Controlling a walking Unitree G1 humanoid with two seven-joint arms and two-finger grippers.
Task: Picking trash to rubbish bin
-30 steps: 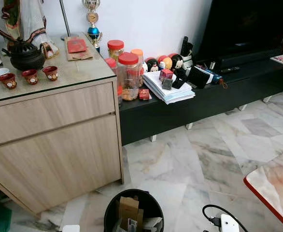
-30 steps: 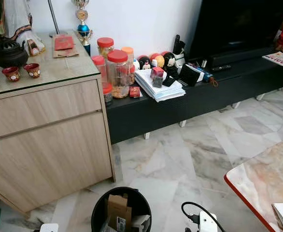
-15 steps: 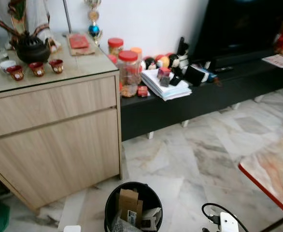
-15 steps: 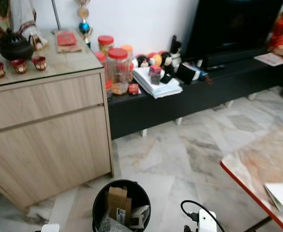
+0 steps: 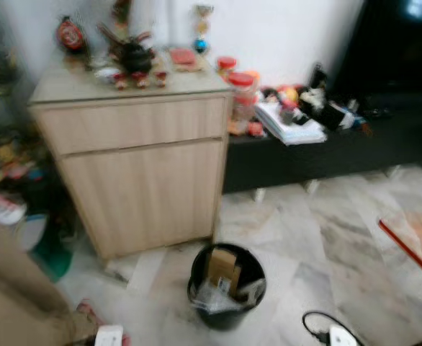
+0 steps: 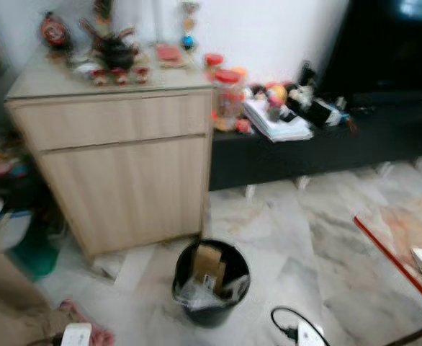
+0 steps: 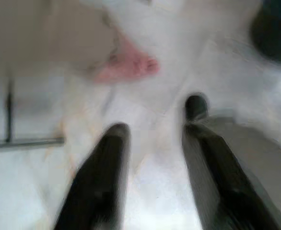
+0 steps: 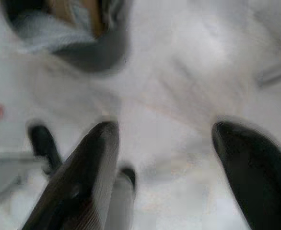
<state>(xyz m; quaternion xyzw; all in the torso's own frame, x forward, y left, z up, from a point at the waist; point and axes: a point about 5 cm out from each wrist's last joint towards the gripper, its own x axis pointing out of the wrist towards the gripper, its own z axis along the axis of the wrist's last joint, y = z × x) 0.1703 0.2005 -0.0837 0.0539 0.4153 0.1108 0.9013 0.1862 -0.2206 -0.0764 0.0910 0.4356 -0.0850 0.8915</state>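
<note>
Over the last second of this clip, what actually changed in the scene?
Only the camera moved: it pulled back and swung toward the robot's left, blurring the picture, so more floor and clutter left of the wooden cabinet now shows. The black rubbish bin stands where it was, still holding cardboard and wrappers. Nothing was picked up or released; both tools are open and empty.

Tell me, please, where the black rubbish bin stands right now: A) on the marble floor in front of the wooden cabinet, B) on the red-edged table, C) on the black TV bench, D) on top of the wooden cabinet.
A: the black rubbish bin, holding a cardboard piece, stands on the marble floor just in front of the wooden cabinet.
</note>
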